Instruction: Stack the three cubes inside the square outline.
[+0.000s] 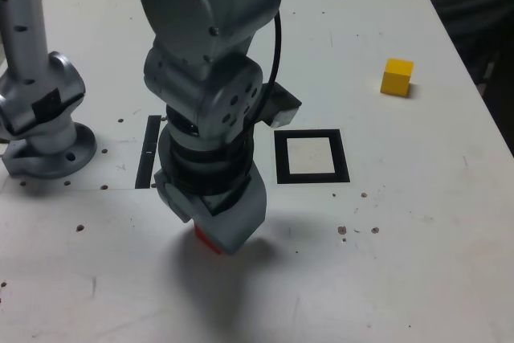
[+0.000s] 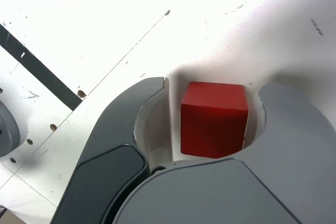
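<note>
The red cube [image 2: 214, 121] sits on the white table between my gripper's [image 2: 214, 94] two grey jaws, with a thin strip of table showing on each side of it. In the exterior view the gripper [image 1: 214, 238] points straight down at the table's near middle, and only a red corner of the cube [image 1: 206, 240] shows beneath it. The square outline [image 1: 312, 175], black with a white centre, lies bare to the exterior view's right of the gripper. The yellow cube [image 1: 397, 76] stands alone at the far right.
The arm's grey base [image 1: 48, 146] stands at the exterior view's left. A narrow black strip [image 1: 148, 150] lies between the base and the gripper, also seen in the wrist view as the strip [image 2: 37, 66]. Something dark [image 1: 482, 6] lies beyond the table's right edge.
</note>
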